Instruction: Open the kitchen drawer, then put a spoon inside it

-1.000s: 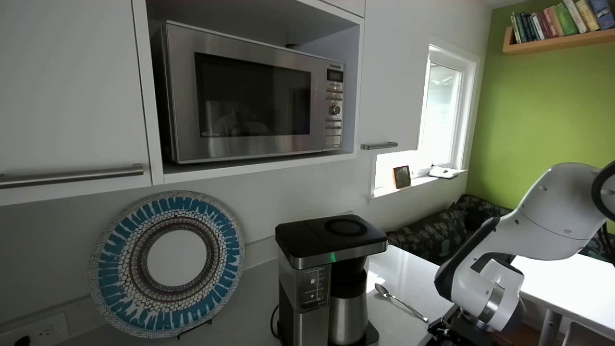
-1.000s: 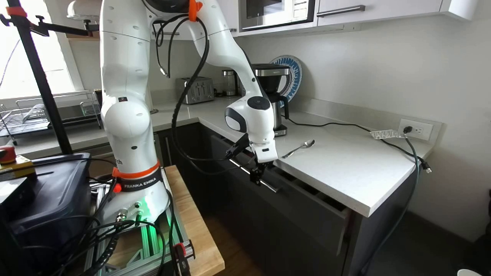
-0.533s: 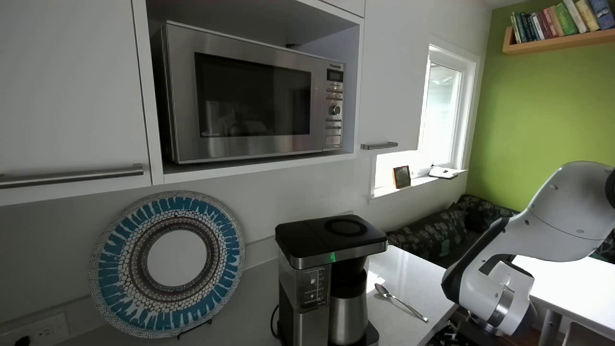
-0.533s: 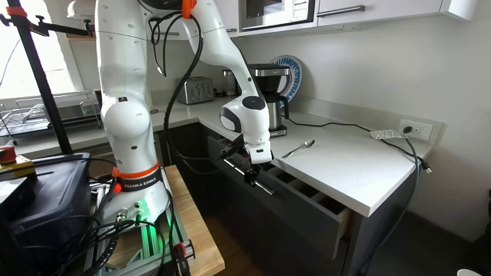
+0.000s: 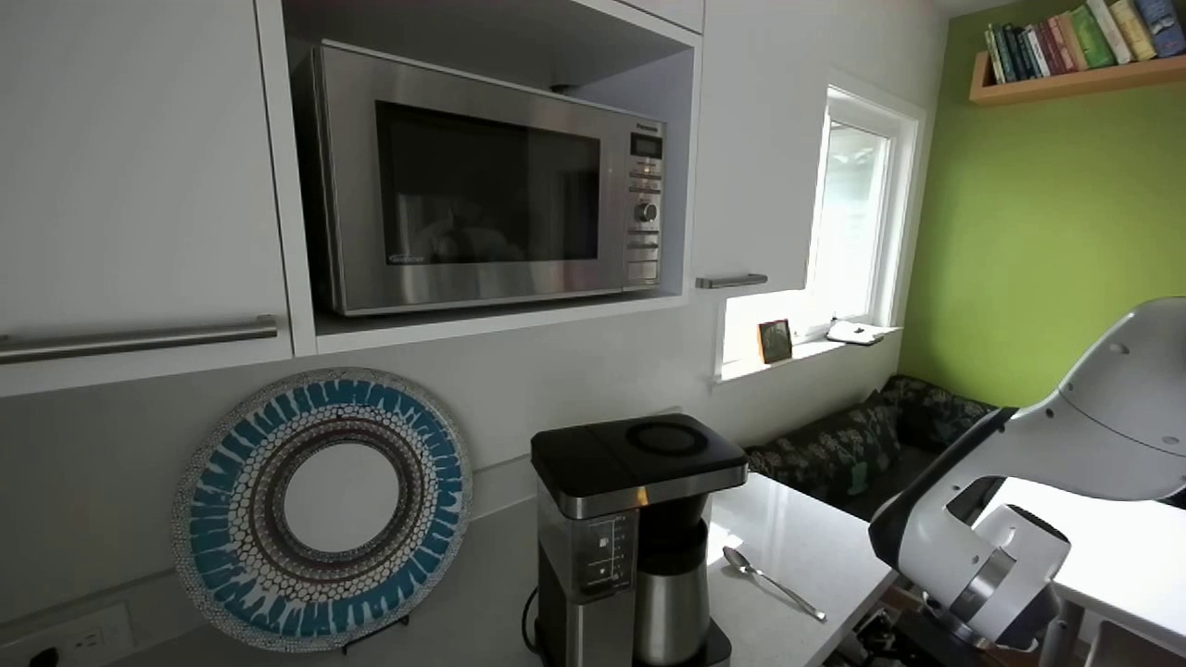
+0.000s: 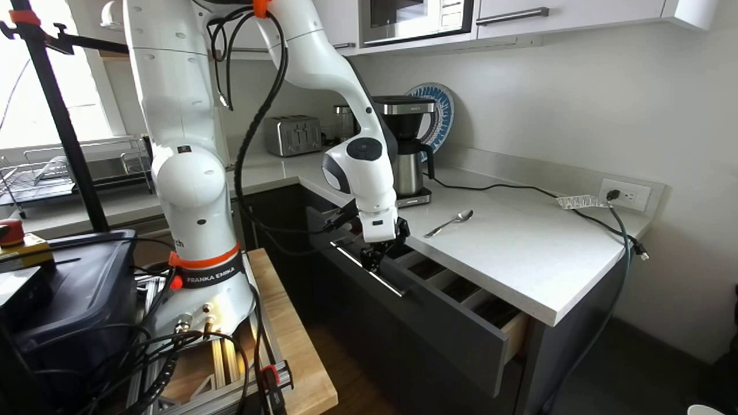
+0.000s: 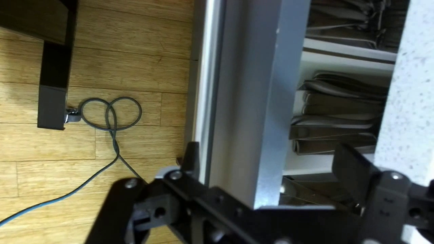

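1. Hand [image 7: 268, 152] spread wide across the front of the drawer [image 6: 450, 325]; contact unclear.
2. Spoon [image 6: 448, 223] lies on the bench [image 6: 519, 248], near its edge.
3. Gap between drawer front and bench; drawer's rear hidden underneath.

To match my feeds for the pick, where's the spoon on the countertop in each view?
In an exterior view: spoon, low, right of the coffee maker.
In an exterior view: spoon, right of centre, around mid-height.
Wrist view: spoon not in it.
Landmark in all three: white countertop.
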